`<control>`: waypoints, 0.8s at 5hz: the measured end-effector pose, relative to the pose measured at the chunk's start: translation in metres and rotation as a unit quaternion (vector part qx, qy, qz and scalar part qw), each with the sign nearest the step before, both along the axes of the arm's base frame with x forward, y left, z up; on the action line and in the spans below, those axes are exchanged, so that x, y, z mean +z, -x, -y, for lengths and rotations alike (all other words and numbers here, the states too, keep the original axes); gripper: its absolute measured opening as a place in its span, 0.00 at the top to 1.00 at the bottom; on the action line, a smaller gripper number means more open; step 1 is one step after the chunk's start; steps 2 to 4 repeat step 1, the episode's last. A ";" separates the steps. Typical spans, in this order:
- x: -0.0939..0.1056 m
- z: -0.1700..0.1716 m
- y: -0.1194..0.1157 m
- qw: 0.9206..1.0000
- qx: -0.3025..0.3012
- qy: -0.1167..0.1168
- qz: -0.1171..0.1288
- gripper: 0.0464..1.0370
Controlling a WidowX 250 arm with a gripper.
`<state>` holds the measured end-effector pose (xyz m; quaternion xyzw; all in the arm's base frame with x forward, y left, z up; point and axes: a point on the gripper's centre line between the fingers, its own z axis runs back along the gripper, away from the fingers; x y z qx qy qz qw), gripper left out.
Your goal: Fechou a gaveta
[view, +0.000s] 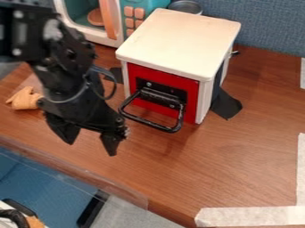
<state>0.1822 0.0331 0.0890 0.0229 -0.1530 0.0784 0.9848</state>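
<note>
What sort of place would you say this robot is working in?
It looks like a robot test bench, perhaps in a lab or office: a toy microwave and a small white cabinet with a red drawer front stand on a wooden tabletop marked with pale tape.

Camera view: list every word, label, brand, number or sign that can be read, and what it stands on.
None can be read.
Peach buttons on the white-and-teal toy appliance: no readable print.
Black plate on the red drawer front: pale specks, too small to tell.
</note>
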 end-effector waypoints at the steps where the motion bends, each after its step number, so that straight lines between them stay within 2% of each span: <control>1: 0.013 -0.005 0.015 1.000 -0.003 0.000 0.004 0.04; 4: 0.013 -0.005 0.015 1.000 -0.003 0.000 0.004 0.04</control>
